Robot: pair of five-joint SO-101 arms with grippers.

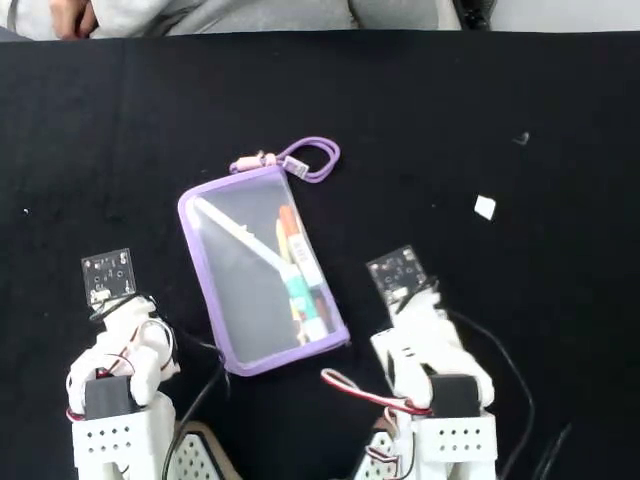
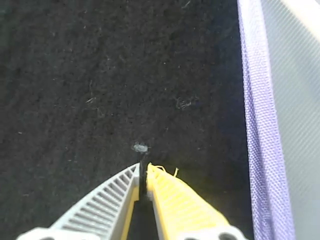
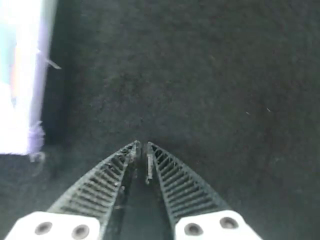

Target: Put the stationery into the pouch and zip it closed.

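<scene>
Pouch [image 1: 228,268] lies between left pincer [image 2: 142,172] and right pincer [image 3: 141,147]; both closed, empty.

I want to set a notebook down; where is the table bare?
Bare: the strip of table beyond the pouch, and the right side past the white scrap. Crowded: the near edge, where the left arm and right arm flank the pouch.

White plastic left arm [image 1: 125,365] and right arm [image 1: 432,352]: perforated bases, black servos, red-and-white cables [image 1: 362,393], square black wrist boards [image 1: 108,276]. Ribbed jaws: left grey-yellow, right dark.
</scene>
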